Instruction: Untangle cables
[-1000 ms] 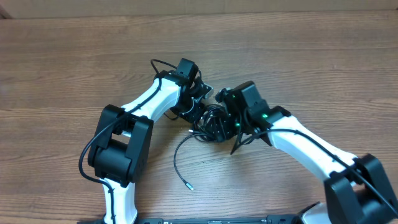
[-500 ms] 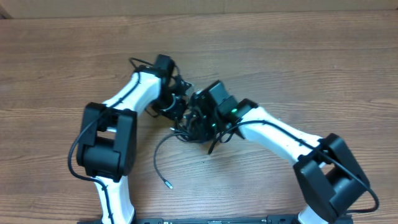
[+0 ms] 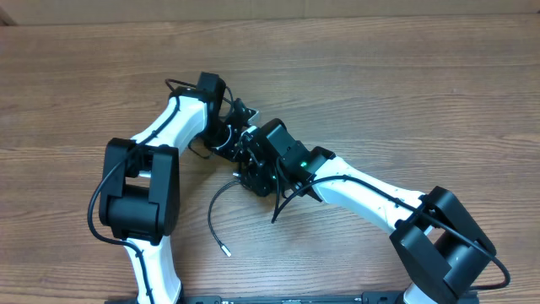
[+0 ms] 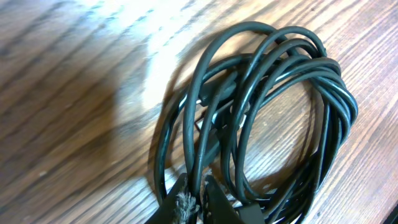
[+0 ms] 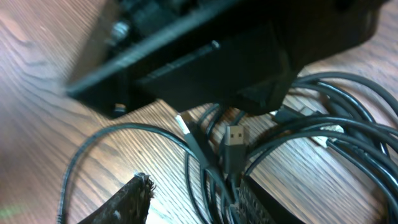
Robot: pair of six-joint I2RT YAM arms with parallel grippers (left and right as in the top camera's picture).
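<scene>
The cables point(image 3: 255, 179) are a black tangled bundle on the wooden table, with both grippers meeting over it. One loose tail curves toward the front and ends in a silvery plug tip point(image 3: 226, 251). In the left wrist view the coil point(image 4: 280, 93) lies ahead, and my left gripper point(image 4: 198, 190) is shut on a single strand. My right gripper point(image 5: 196, 193) stands open, with several strands point(image 5: 211, 180) lying between its fingers, close to the right finger point(image 5: 255, 202). A USB plug point(image 5: 234, 140) pokes out just beyond. My left gripper's black body point(image 5: 205, 50) hangs over the strands.
The two arms point(image 3: 181, 118) point(image 3: 363, 190) reach in from the near edge and crowd together at the bundle. Thick black wires run along each arm. Bare wooden table point(image 3: 422, 76) lies all around.
Both grippers and the bundle have shifted left. The loose tail with the plug tip has slid left with them.
</scene>
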